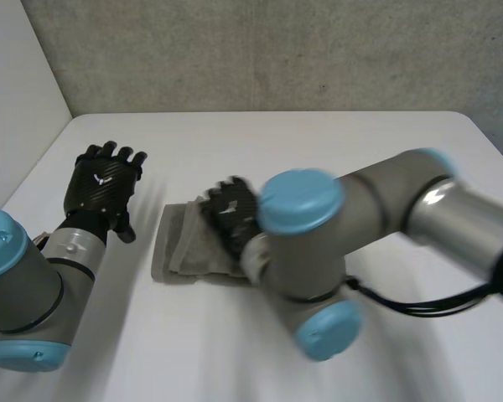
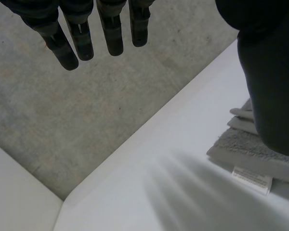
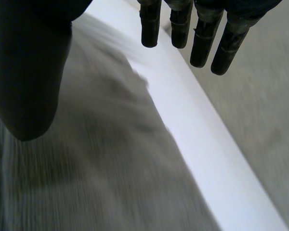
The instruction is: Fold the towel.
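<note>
A grey towel [image 1: 178,248] lies spread wide and low, with a layer folded over, near the middle of the white table [image 1: 318,142]. My right hand [image 1: 230,211] hovers over the towel's middle, fingers straight and thumb spread, holding nothing. In the right wrist view its fingers [image 3: 202,41] reach past the towel [image 3: 101,168] under the palm. My left hand [image 1: 101,180] is open to the left of the towel and apart from it. In the left wrist view the towel [image 2: 245,147] and its white label [image 2: 252,179] lie beside the thumb [image 2: 272,96].
My right arm's wrist [image 1: 302,251] hangs over the table in front of the towel and hides its right end. The table's far edge [image 3: 197,130] borders grey floor [image 2: 62,120]. A white wall [image 1: 17,92] stands at the left.
</note>
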Robot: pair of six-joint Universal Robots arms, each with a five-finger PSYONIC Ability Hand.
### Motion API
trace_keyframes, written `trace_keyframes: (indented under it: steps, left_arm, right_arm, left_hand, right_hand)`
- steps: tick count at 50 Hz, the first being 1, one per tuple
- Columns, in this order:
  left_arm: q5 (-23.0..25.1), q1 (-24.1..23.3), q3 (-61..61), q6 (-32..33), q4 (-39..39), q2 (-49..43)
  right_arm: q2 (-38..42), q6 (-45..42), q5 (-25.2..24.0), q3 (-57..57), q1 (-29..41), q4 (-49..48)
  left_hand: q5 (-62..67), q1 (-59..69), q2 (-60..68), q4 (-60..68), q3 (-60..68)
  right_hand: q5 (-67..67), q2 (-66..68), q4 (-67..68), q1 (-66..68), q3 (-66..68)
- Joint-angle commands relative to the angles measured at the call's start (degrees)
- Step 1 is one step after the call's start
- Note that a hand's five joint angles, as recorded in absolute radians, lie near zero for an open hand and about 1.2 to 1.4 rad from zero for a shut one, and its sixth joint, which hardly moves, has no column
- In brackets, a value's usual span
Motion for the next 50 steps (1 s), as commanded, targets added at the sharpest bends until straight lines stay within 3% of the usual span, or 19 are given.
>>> trace_keyframes:
  steps: [1,8,10,11,12,13,15,25,31,33,36,40,41,42,43,45,46,48,50]
  left_arm:
    - [0.1,-2.7,0.3,0.2,0.3,-0.8]
    - [0.2,-7.5,1.8,0.4,0.1,-4.8]
    - [0.2,-7.9,2.0,0.5,0.1,-5.5]
    - [0.2,-7.9,2.0,0.5,0.1,-5.5]
    - [0.2,-8.3,2.1,0.5,0.1,-5.8]
    - [0.2,-8.5,2.1,0.5,0.2,-6.0]
    - [0.1,-8.5,2.1,0.5,0.1,-5.9]
    - [-0.1,-8.4,2.2,0.2,0.0,-4.6]
    - [-0.6,-8.3,3.8,0.1,-0.1,-1.2]
    - [-0.7,-8.2,4.3,0.1,0.0,-0.5]
    - [-2.0,-7.8,5.2,-1.0,0.0,0.7]
    - [-4.6,-7.5,6.1,-2.9,-0.1,1.2]
    - [-6.1,-7.2,6.5,-4.2,-0.1,1.2]
    - [-7.6,-6.8,6.8,-5.9,-0.2,1.2]
    - [-7.6,-6.8,6.8,-5.9,-0.2,1.2]
    - [-8.4,-6.3,6.9,-7.3,-0.3,1.2]
    - [-8.6,-6.0,6.8,-8.4,-0.4,1.2]
    - [-8.6,-5.7,6.8,-9.2,-0.5,1.1]
    - [-8.5,-5.7,6.9,-9.7,-0.8,1.0]
  right_arm:
    - [-8.9,1.9,-0.5,18.0,-9.7,-0.6]
    - [-10.4,1.8,-1.6,28.5,-15.6,-7.0]
    - [-11.0,1.7,-2.1,31.6,-16.8,-10.1]
    - [-11.0,1.7,-2.1,31.6,-16.9,-10.1]
    - [-11.0,1.7,-2.1,32.7,-17.5,-11.4]
    - [-11.0,1.7,-2.1,32.7,-17.5,-11.4]
    - [-11.0,1.3,-1.7,33.6,-18.7,-12.6]
    - [-20.4,-6.3,-1.2,32.9,-19.8,-13.0]
    - [-20.6,-13.1,-1.1,25.9,-13.4,-12.5]
    - [-15.2,-15.1,-1.4,17.7,-3.1,-11.8]
    - [-7.8,-17.6,-3.0,10.3,3.4,-9.5]
    - [-2.8,-20.3,-8.2,5.4,6.4,-6.4]
    - [-0.3,-21.2,-11.7,3.5,7.2,-4.9]
    - [1.8,-22.2,-14.2,1.9,7.6,-3.6]
    - [1.8,-22.2,-14.2,1.9,7.6,-3.5]
    - [3.9,-21.4,-15.1,0.4,7.5,-2.8]
    - [3.9,-21.4,-15.1,0.3,7.5,-2.8]
    - [3.5,-19.6,-12.0,0.3,6.8,-3.4]
    - [2.3,-17.8,-9.8,0.5,6.6,-3.7]
  left_hand:
    - [-10.4,-2.8,-2.5,-3.0,-2.0]
    - [-9.8,-2.1,-1.8,-2.3,-1.3]
    - [-9.8,-2.1,-1.8,-2.3,-1.3]
    - [-9.8,-2.1,-1.8,-2.3,-1.3]
    - [-9.8,-2.1,-1.8,-2.3,-1.3]
    - [-9.9,-2.3,-2.0,-2.5,-1.5]
    - [-9.8,-2.1,-1.8,-2.3,-1.3]
    - [-9.9,-2.3,-2.0,-2.5,-1.5]
    - [-10.3,-2.6,-2.3,-2.8,-1.8]
    - [-10.3,-2.6,-2.3,-2.8,-1.8]
    - [-10.9,-3.3,-3.0,-3.5,-2.5]
    - [-11.4,-3.8,-3.5,-4.0,-3.0]
    - [-11.6,-4.0,-3.7,-4.2,-3.2]
    - [-11.9,-4.3,-4.0,-4.5,-3.5]
    - [-12.0,-4.3,-4.0,-4.5,-3.5]
    - [-12.0,-4.3,-4.0,-4.5,-3.5]
    - [-11.8,-4.1,-3.9,-4.3,-3.3]
    - [-11.8,-4.1,-3.9,-4.3,-3.3]
    - [-11.8,-4.1,-3.9,-4.3,-3.3]
  right_hand:
    - [-2.3,-2.8,-3.4,-2.0,-2.7]
    - [12.9,12.4,11.8,13.2,12.5]
    - [29.8,29.3,28.7,30.0,29.4]
    - [29.9,29.4,28.8,30.1,29.5]
    - [41.5,41.1,40.5,41.8,41.2]
    - [41.6,41.2,40.6,41.9,41.3]
    - [66.5,66.0,65.5,66.8,66.1]
    - [66.6,66.2,65.6,66.9,66.3]
    - [66.6,66.2,65.6,66.9,66.3]
    - [66.6,66.2,65.6,66.9,66.3]
    - [66.6,66.2,65.6,66.9,66.3]
    - [66.6,66.2,65.6,66.9,66.3]
    - [66.6,66.2,65.6,66.9,66.3]
    - [56.0,55.6,55.0,56.3,55.7]
    - [55.9,55.5,54.9,56.2,55.6]
    - [19.6,19.2,18.6,19.9,19.3]
    - [19.4,19.0,18.4,19.7,19.1]
    - [-1.0,-1.5,-2.1,-0.7,-1.4]
    - [-3.4,-3.8,-4.4,-3.1,-3.7]
